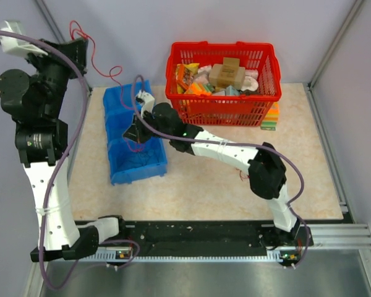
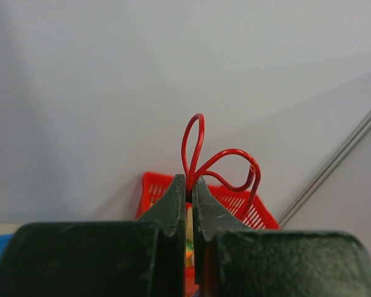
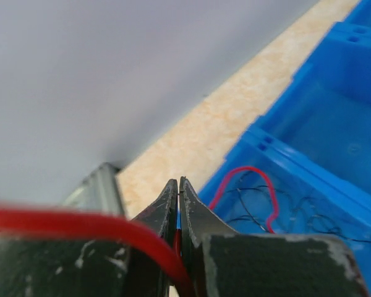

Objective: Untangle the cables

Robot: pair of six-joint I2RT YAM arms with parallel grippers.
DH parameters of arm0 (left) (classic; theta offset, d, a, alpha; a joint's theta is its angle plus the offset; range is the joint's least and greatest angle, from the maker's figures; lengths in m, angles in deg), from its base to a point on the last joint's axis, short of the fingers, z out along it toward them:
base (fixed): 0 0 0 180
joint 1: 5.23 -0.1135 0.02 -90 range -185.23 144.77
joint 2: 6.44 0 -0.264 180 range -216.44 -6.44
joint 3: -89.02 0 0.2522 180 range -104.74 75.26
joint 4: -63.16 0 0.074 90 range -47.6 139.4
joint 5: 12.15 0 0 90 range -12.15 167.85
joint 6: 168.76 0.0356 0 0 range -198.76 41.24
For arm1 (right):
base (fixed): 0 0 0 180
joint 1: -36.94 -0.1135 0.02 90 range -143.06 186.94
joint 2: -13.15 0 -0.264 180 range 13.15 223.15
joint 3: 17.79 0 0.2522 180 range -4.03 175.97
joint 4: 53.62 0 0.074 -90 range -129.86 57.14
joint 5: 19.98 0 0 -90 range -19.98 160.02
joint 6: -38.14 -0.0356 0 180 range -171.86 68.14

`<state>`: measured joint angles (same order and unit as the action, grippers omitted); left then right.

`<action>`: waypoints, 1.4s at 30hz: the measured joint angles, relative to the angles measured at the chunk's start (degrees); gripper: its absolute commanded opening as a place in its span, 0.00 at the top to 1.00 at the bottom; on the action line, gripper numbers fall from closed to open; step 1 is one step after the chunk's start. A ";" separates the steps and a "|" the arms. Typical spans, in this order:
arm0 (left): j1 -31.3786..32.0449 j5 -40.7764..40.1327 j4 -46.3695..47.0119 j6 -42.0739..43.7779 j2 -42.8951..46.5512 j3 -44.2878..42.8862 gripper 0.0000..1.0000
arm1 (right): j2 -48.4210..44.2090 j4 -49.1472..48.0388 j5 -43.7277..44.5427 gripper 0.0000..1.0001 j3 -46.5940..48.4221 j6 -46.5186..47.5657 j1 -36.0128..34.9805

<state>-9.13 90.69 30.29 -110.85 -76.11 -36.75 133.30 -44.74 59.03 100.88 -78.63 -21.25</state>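
The cables are thin red wires: one strand runs through the air from my left gripper, raised high at the back left, down to my right gripper over the blue bin. In the left wrist view the left gripper is shut on red loops that stick out past its tips. The right gripper is shut with a red strand pinched between its jaws. Below it, a red loop and fine dark wires lie tangled in the bin.
A red basket full of packaged goods stands at the back right, close to the right arm's wrist, and shows behind the left fingers. Grey walls close in the back and sides. The thick purple hoses run along both arms.
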 measured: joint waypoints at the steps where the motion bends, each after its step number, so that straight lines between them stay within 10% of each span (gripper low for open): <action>1: 0.02 -0.02 -0.04 0.81 0.76 2.08 1.00 | -0.39 0.59 -1.18 1.00 0.63 -1.77 0.28; 10: -0.02 -3.28 -0.52 0.26 8.55 29.81 1.00 | -5.55 -5.70 -17.84 1.00 1.68 -29.64 11.87; 20: 0.33 14.34 11.56 -8.28 15.06 67.82 0.97 | -5.84 -9.81 -21.88 1.00 -6.99 -47.45 14.45; 33: 2.01 29.14 22.34 -14.95 16.02 69.81 0.52 | -5.88 -9.42 -20.26 1.00 -8.15 -50.58 14.51; 42: 2.80 32.11 24.24 -16.48 14.64 69.96 0.45 | -5.88 -10.19 -19.47 1.00 -8.17 -51.06 14.51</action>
<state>-6.33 122.80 54.53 -127.33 -61.46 33.22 127.43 -54.93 39.56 92.70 -129.68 -6.74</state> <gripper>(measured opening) 0.508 0.007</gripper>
